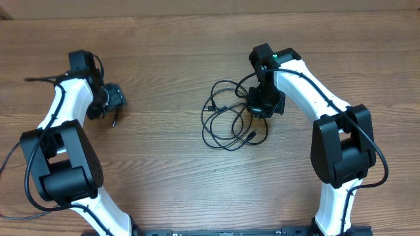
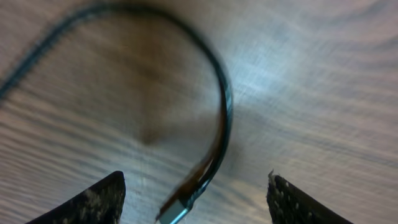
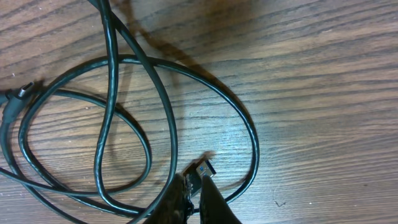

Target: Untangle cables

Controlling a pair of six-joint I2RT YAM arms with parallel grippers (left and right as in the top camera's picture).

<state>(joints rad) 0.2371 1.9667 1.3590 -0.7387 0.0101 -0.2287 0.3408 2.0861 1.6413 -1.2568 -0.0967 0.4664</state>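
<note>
The left fingers (image 2: 99,200) stand wide apart, one dark tip at each lower corner of the left wrist view, and grip nothing. A single black cable (image 2: 225,106) lies on the wooden worktop (image 1: 164,177) in the gap between them. It curves in an arch ahead of the tips and comes back down towards them. It ends in a small silver-grey plug tip (image 2: 175,214), which sits between the two tips, nearer the one on the left of that view and touching neither. This view is blurred, so the make of the plug cannot be told. From overhead, the left fingers (image 1: 113,98) are well apart from the main tangle, and a short stub of that cable (image 1: 114,120) shows just beside them.

The right fingers (image 3: 211,205) are pressed together, closed on nothing, above a black cord with a flat metal plug (image 3: 202,168), which sticks out beyond the tips. Ahead of the tips and to their left in the right wrist view, the tangle of cables (image 3: 112,124) spreads over the worktop in several loose loops. The loops cross one another, and one wide loop sweeps round that plug. A second plug end (image 3: 18,93) lies at the far left edge of that view. From overhead, the right fingers (image 1: 262,108) sit at the tangle's (image 1: 230,124) edge, with the loops fanning away from them towards the middle of the worktop.
</note>
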